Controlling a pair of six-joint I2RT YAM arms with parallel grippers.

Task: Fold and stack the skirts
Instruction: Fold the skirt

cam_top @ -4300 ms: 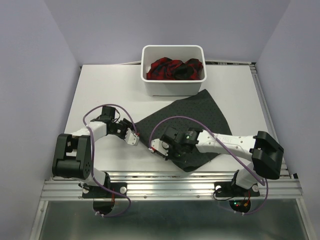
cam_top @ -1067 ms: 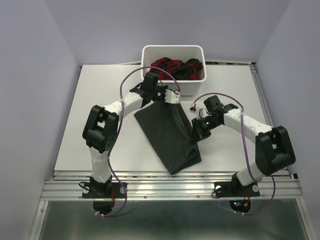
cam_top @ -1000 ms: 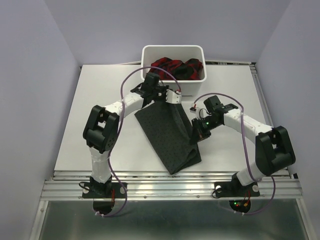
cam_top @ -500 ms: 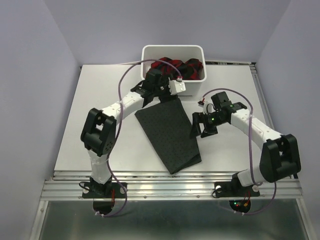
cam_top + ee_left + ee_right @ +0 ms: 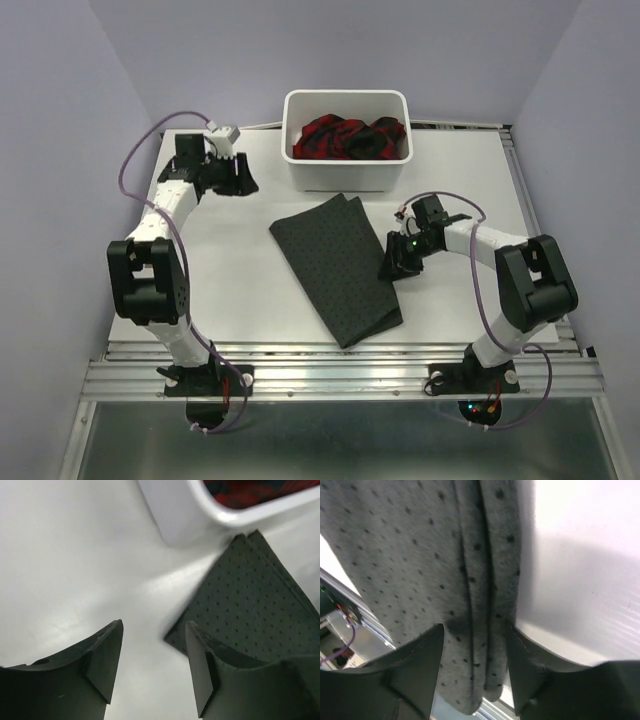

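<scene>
Both arms wore white shells over their links, with bulky black housings at the joints; the left arm [image 5: 165, 205] and the right arm [image 5: 478, 240] each trailed a thin purple cable [image 5: 127, 170] that looped free of the body; a small green light [image 5: 413, 241] glowed near the right wrist; red and green lights [image 5: 472, 408] showed below the black right base [image 5: 468, 378]; the left hand [image 5: 245, 183] and right hand [image 5: 390, 268] were black; their fingers [image 5: 102, 652] were matt, dark and wedge-shaped, with bevelled inner faces.
</scene>
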